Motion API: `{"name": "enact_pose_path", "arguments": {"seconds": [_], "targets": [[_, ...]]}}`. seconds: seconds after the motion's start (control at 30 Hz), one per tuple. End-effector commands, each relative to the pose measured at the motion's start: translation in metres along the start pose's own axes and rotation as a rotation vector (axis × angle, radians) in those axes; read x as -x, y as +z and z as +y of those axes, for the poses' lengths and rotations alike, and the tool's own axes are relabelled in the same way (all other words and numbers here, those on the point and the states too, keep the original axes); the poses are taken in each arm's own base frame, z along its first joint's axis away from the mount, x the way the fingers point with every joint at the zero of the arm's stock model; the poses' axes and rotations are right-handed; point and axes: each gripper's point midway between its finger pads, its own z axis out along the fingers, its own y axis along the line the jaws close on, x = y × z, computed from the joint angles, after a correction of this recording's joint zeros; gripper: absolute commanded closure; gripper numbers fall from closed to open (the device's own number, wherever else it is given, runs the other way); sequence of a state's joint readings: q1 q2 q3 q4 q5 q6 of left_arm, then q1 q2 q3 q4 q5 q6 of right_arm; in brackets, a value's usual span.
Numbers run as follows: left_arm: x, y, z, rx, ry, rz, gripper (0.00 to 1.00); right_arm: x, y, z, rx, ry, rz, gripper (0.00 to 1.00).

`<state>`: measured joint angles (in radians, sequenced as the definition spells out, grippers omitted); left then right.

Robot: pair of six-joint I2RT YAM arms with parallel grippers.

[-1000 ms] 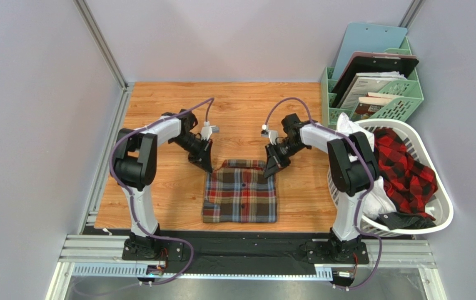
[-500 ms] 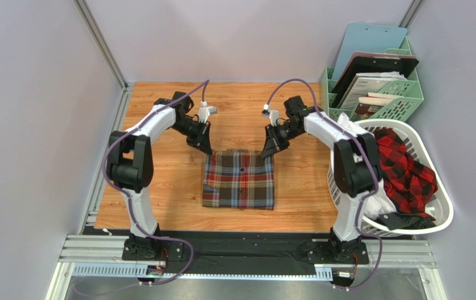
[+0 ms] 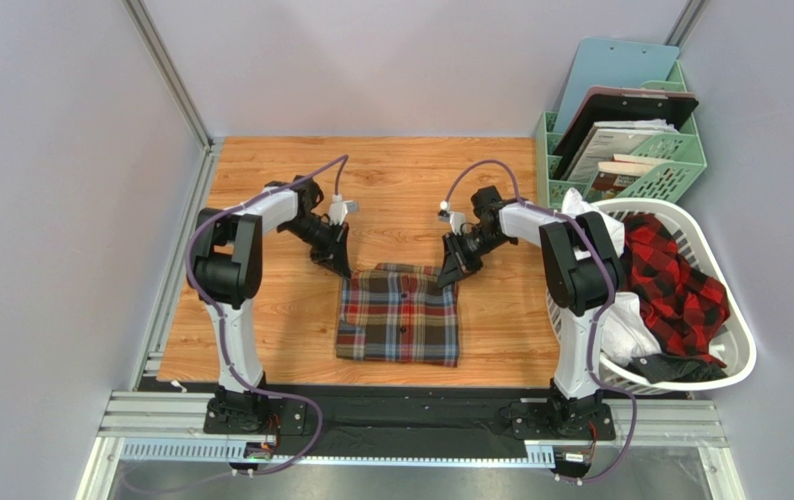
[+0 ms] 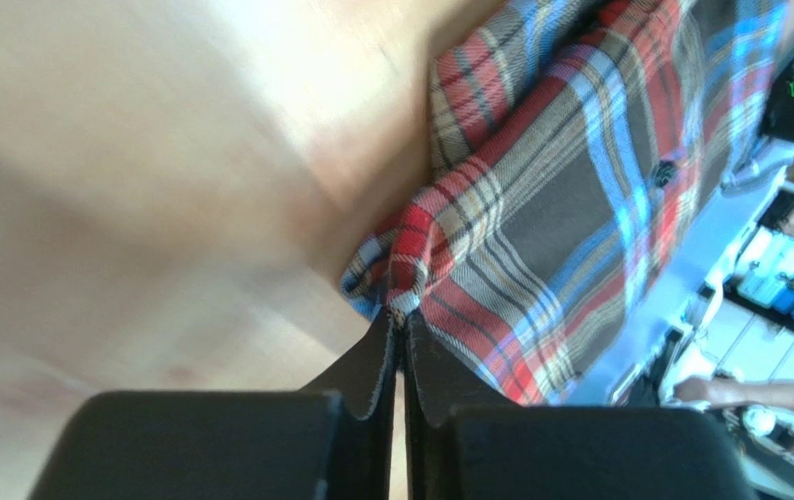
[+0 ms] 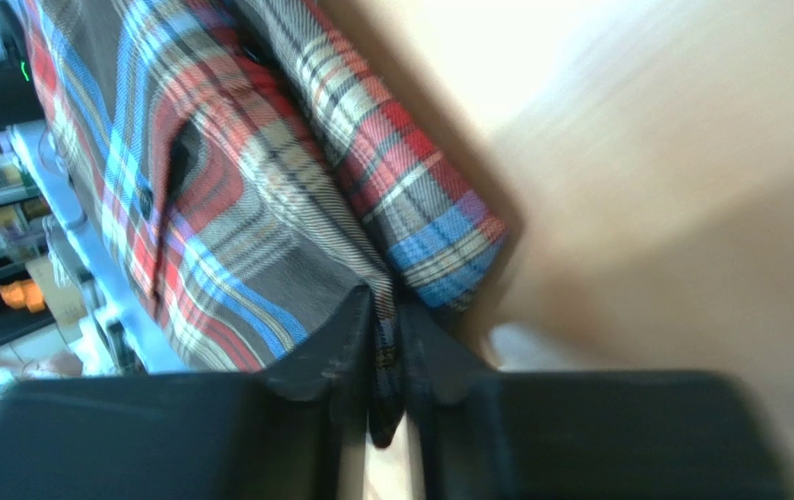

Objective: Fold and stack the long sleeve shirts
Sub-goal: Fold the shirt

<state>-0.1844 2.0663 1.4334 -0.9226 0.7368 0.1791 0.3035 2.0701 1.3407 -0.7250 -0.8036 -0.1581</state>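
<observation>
A brown-olive tartan shirt (image 3: 401, 318) with red, blue and pale lines lies folded on the wooden table (image 3: 265, 313) between the arms. My left gripper (image 3: 346, 268) is shut on its far left corner; the pinched cloth (image 4: 411, 281) shows between my jaws. My right gripper (image 3: 444, 277) is shut on its far right corner, with the cloth (image 5: 390, 344) caught between the jaws. A red-and-black check shirt (image 3: 672, 276) lies crumpled in the white laundry basket (image 3: 735, 354) at the right.
A green rack (image 3: 672, 167) with clipboards and papers stands at the far right, behind the basket. White cloth (image 3: 625, 328) also lies in the basket. Grey walls close the table on the left and the far side.
Both grippers carried the shirt's far edge away from me, then back toward me; the shirt now lies slightly farther from me than at first, with its collar showing at the far edge.
</observation>
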Motion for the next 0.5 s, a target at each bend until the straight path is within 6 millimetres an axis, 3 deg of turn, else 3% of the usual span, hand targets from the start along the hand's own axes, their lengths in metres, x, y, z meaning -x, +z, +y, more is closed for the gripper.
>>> {"name": "enact_pose_path", "arguments": {"seconds": [0.0, 0.03, 0.07, 0.13, 0.23, 0.3, 0.33, 0.47], "targets": [[-0.035, -0.029, -0.033, -0.045, 0.114, -0.022, 0.87, -0.039, -0.015, 0.024, -0.023, -0.041, 0.048, 0.69], [-0.04, -0.035, -0.039, -0.065, 0.153, -0.026, 0.77, -0.048, -0.023, 0.034, -0.005, -0.021, 0.071, 0.57], [-0.041, -0.041, -0.045, -0.079, 0.19, -0.042, 0.72, -0.049, -0.032, 0.041, 0.002, -0.049, 0.062, 0.52], [-0.036, -0.064, -0.059, -0.05, 0.346, -0.108, 0.62, -0.041, -0.062, 0.057, -0.001, -0.087, -0.008, 0.38], [-0.028, -0.085, -0.084, -0.035, 0.624, -0.189, 0.41, -0.014, -0.086, 0.067, -0.028, -0.157, -0.091, 0.34], [-0.022, -0.085, -0.103, -0.043, 0.819, -0.197, 0.4, 0.003, -0.087, 0.073, -0.006, -0.14, -0.11, 0.39], [-0.018, -0.081, -0.107, -0.046, 0.885, -0.196, 0.41, 0.023, -0.084, 0.074, 0.027, -0.143, -0.128, 0.49], [0.001, -0.056, -0.132, -0.056, 1.166, -0.164, 0.42, 0.054, -0.059, 0.074, 0.087, -0.091, -0.124, 0.72]]}}
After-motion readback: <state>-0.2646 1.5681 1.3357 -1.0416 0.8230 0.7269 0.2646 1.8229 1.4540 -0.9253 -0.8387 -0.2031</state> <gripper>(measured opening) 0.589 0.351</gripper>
